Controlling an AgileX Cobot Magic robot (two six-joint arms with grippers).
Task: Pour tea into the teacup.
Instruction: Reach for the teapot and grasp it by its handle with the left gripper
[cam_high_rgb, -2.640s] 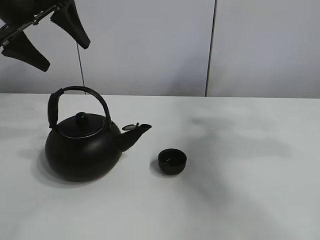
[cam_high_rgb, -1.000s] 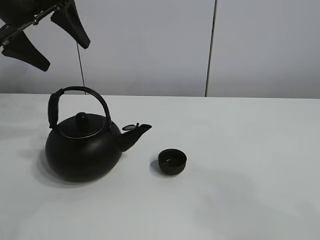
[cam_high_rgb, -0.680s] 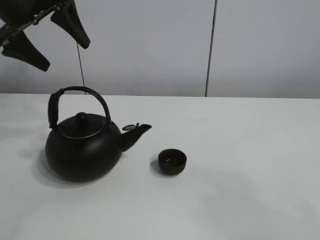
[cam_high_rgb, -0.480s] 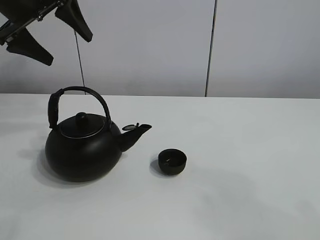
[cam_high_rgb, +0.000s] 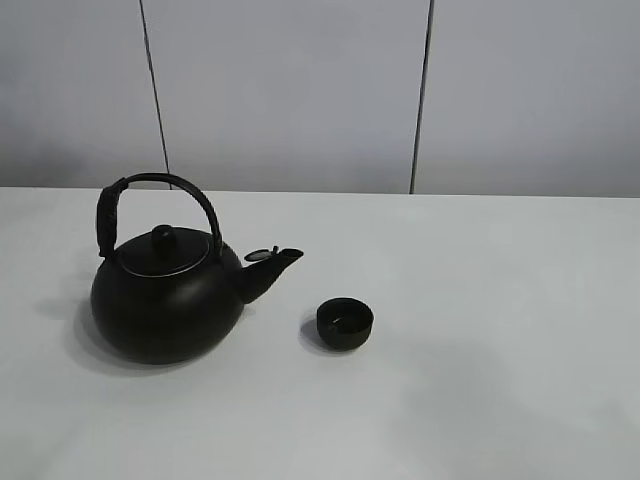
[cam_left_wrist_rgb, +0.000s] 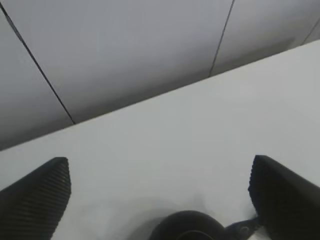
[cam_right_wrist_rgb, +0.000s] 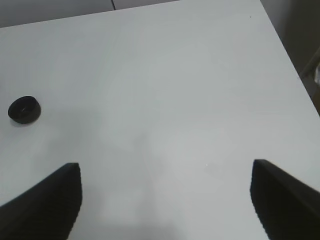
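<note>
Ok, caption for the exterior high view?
Black kettle upright on white table, spout toward the small teacup beside it.

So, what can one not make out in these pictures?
What the kettle holds: exterior high view, the lid hides it.
Whether the teacup holds tea: exterior high and right wrist views, inside black, too small.
A dark round thing: left wrist view, cut off by the frame edge.
The left gripper and right gripper: outside the exterior high view, place over the table unknown.
</note>
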